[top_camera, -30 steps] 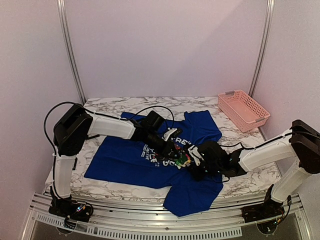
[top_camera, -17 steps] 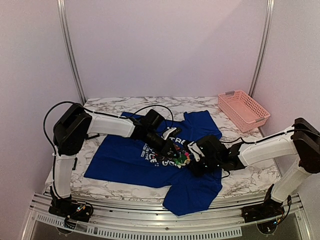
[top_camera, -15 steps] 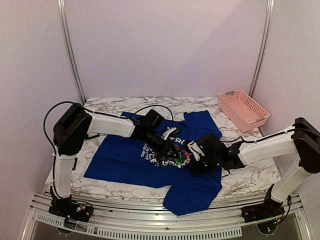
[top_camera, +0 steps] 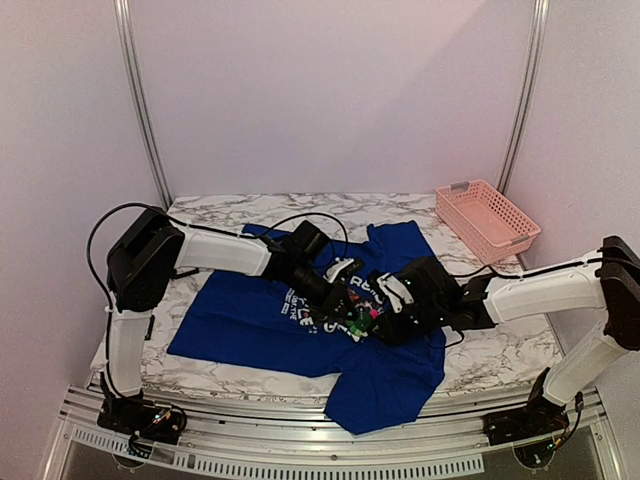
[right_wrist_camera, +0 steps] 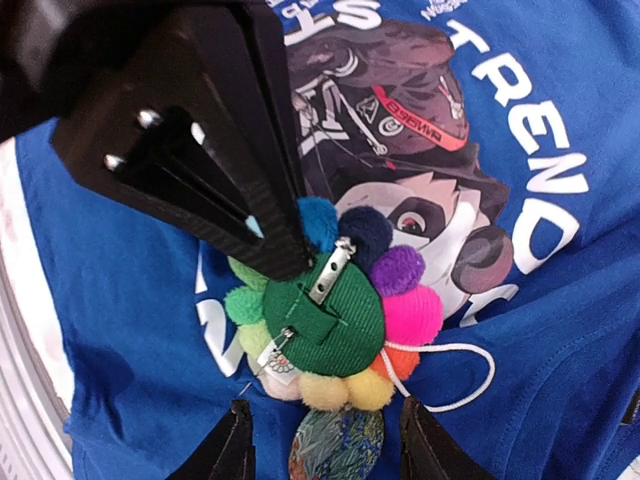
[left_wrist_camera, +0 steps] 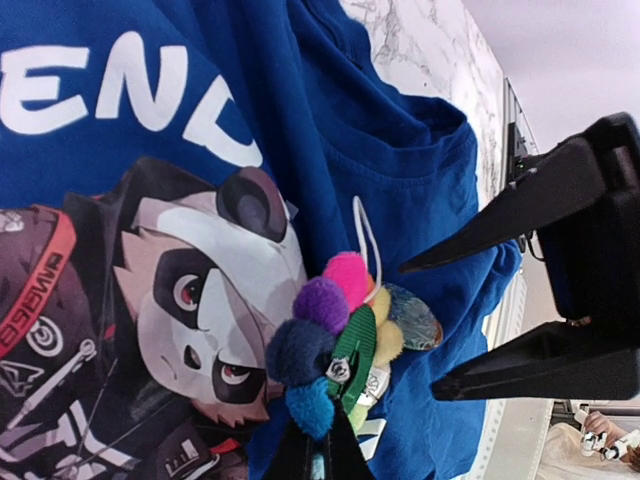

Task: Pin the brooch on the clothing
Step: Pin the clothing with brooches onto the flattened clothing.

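The brooch is a flower of coloured pom-pom petals. It is held over the chest print of the blue T-shirt, which lies spread on the table. My left gripper is shut on the brooch's edge. In the right wrist view the brooch's green back and metal pin face the camera, with the left fingers clamped on its upper left. My right gripper is open. Its jaws stand either side of the oval tag hanging below the brooch and touch nothing. The shirt lies beneath.
A pink lattice basket stands at the back right of the marble table. A white cord loop hangs off the brooch. One of the shirt's sleeves droops over the table's front edge. Both arms meet over the shirt's middle.
My right gripper has opened. The left gripper has kept hold of the brooch at almost the same spot.
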{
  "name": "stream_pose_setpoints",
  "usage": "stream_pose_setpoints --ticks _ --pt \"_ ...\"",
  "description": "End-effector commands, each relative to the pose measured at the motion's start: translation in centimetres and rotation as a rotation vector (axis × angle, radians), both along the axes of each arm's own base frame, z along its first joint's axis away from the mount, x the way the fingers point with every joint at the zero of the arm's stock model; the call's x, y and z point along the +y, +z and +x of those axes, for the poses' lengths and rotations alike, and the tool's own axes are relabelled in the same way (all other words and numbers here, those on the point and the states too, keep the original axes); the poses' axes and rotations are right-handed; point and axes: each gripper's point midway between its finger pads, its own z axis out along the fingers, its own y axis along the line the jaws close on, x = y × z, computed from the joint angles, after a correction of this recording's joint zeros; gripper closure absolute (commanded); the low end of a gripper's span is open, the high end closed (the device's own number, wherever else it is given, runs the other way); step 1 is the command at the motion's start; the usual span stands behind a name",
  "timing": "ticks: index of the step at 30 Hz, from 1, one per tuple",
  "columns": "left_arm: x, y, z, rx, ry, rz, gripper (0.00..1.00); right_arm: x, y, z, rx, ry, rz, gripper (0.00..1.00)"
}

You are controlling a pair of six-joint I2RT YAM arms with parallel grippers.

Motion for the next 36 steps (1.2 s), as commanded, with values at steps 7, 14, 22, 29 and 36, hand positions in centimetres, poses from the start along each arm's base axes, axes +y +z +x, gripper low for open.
stream_pose_setpoints --ticks 7,14,22,29,36 --pt "0.4 -0.2 -1.6 0.050 -0.015 0.021 1.00 1.5 3.8 -1.7 -0.094 0.180 0.111 0.68" --pt "0.4 0.1 -1.5 0.050 -0.016 0.018 1.00 1.0 -0.1 -2.2 -0.080 0.211 0.015 0.72" --pt "0.5 0.4 -1.3 0.061 -0.009 0.016 1.00 0.6 -2.2 -3.1 -0.030 0.188 -0.016 0.68" --pt "-0.1 1.2 -0.6 0.064 -0.007 -0.004 1.00 0.4 -3.3 -2.2 -0.026 0.135 -0.062 0.83" --pt "-0.3 1.8 -0.3 0.069 -0.007 -0.014 1.00 0.2 -4.1 -1.8 -0.024 0.120 -0.082 0.91"
